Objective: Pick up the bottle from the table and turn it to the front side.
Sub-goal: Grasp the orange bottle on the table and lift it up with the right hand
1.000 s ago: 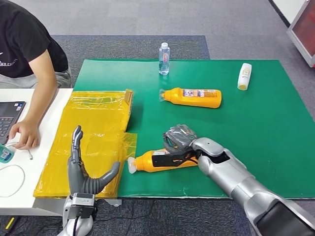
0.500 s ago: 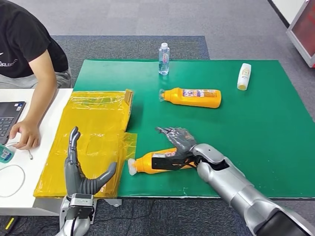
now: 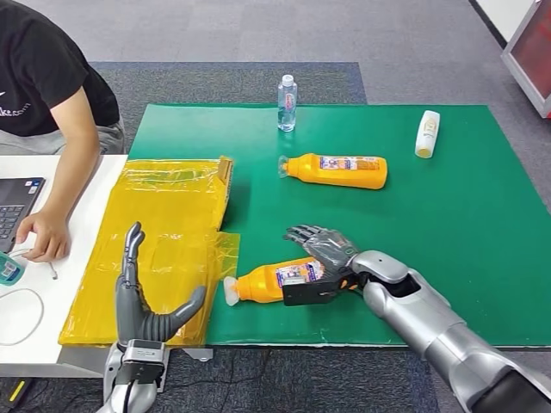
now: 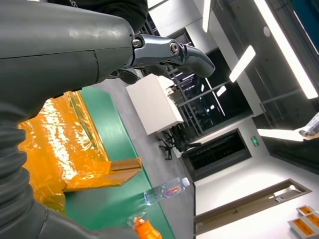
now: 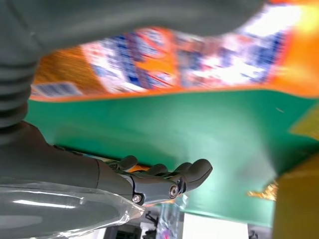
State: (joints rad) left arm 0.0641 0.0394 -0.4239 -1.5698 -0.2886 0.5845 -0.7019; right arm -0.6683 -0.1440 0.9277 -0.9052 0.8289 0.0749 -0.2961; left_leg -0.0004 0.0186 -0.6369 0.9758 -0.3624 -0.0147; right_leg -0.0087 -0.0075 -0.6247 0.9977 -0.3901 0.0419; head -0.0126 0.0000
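Here, in the head view, the right hand [image 3: 325,258] lies spread over the near orange bottle [image 3: 276,280] on the green mat [image 3: 455,215], thumb alongside it, fingers apart and not closed round it; the label faces up, likely the front. The left hand [image 3: 139,301] waits open, holding nothing, at the mat's near left corner. Two orange bottles lie on the mat, the second [image 3: 337,170] farther back, plus one clear bottle [image 3: 287,103] and one white bottle [image 3: 427,133].

In the left wrist view, that hand's fingers [image 4: 177,50] hang open above the mat [image 4: 97,114].

In the right wrist view, the bottle [image 5: 180,59] lies on the mat beside the open fingers [image 5: 180,179].

Both hands' fingers [image 3: 311,237] spread apart
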